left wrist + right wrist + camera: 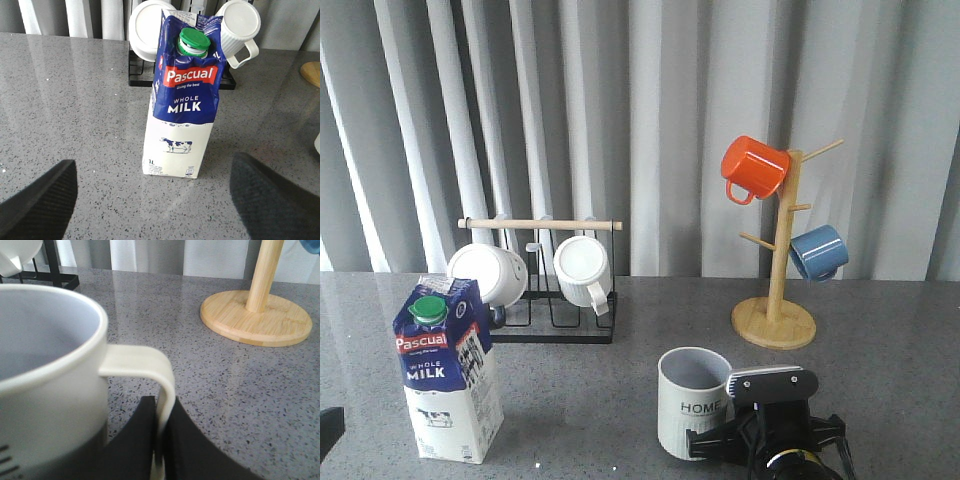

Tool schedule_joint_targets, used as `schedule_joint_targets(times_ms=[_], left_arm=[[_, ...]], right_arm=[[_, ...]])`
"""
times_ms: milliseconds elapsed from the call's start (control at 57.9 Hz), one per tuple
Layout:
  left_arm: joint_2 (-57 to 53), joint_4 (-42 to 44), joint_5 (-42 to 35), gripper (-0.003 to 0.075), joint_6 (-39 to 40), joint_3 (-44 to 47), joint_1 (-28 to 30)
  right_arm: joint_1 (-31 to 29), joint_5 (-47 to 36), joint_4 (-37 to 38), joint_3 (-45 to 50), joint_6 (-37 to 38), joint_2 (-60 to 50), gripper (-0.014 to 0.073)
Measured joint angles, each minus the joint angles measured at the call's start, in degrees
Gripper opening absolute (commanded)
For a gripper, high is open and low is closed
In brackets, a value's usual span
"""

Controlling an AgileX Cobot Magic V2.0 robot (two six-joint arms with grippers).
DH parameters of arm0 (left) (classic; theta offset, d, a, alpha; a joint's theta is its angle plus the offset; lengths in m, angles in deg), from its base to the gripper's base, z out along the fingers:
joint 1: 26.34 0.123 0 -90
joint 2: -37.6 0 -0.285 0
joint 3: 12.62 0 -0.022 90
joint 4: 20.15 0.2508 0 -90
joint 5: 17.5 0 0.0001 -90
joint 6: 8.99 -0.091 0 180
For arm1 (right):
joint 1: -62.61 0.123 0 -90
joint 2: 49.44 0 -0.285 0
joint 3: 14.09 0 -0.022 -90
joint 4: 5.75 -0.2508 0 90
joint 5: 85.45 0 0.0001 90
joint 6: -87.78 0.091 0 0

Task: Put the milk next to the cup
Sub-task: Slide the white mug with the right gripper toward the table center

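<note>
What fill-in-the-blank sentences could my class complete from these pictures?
1. The milk carton has a round ____ cap.
2. The right gripper is shut on the HOME mug's ____.
3. The orange mug hangs above the ____ mug on the wooden mug tree.
4. The left gripper is ____, the carton standing ahead of it.

Missing words: green; handle; blue; open

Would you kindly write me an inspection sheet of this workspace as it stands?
Surface: grey speckled table, dry, nothing spilled.
Job's things: milk upright at front left, cap on; cup upright at front right, well apart from it.
Clutter: black rack holding two white mugs; wooden mug tree with orange mug and blue mug.
Grippers: left gripper open, facing the milk; right gripper shut on the cup's handle.
Cables: dark wiring on the right arm.
Surroundings: grey curtain behind.
</note>
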Motion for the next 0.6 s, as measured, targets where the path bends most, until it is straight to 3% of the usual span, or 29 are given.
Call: schedule_joint_targets(times_ms=[346, 605], left_arm=[[0.6, 0.0, 0.0, 0.0587, 0.0, 0.0, 0.0], [0.6, 0.0, 0.0, 0.0587, 0.0, 0.0, 0.0]], right_arm=[[0.0, -0.8, 0.3, -0.9, -0.7, 1.7, 0.0002], [0.0, 0.8, 0.4, -0.9, -1.1, 1.0, 0.0087]])
